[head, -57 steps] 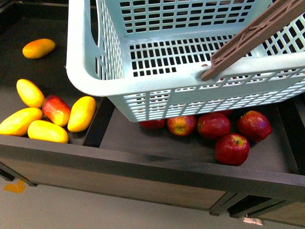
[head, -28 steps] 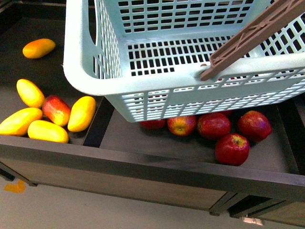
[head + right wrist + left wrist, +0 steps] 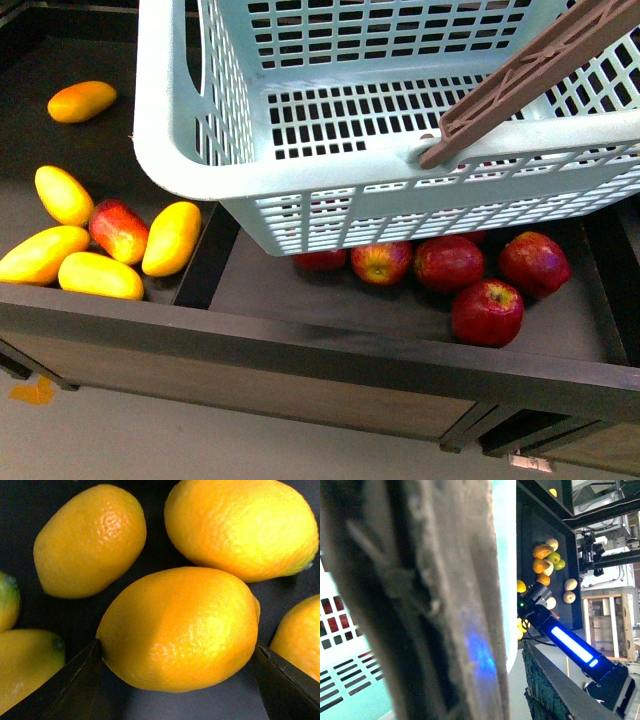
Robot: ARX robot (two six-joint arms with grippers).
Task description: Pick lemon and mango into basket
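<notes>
Five mangoes lie in the left compartment of a dark shelf [image 3: 300, 345] in the front view: one mango [image 3: 80, 100] alone at the back, four others [image 3: 62, 195] [image 3: 172, 238] [image 3: 40, 255] [image 3: 100, 275] clustered near the front lip around a red-and-yellow fruit [image 3: 118, 230]. The right compartment holds red apples [image 3: 487, 312], several of them partly hidden beneath the basket [image 3: 300, 180]. The basket hangs tilted above the shelf, over the divider between the two compartments. Its slotted interior shows no fruit, and its brown handle [image 3: 520, 75] crosses its upper right corner.

Left wrist view: the handle [image 3: 420, 600], blurred and very close, fills the middle of the frame, with the basket's turquoise wall [image 3: 350, 680] behind it. Only one of the left gripper's fingers can be made out, so whether they clasp the handle cannot be told. Beyond the basket's rim, the right arm [image 3: 570, 645], marked by a lit blue strip, reaches toward yellow fruit on a dark surface.

Right wrist view: the lemon [image 3: 180, 630] rests on a dark surface among other lemons [image 3: 90, 540] [image 3: 240, 525]. The right gripper [image 3: 177, 650] pinches it, one dark finger [image 3: 65, 685] touching each flank. The neighbouring lemons lie just beside it, the one behind nearly touching.
</notes>
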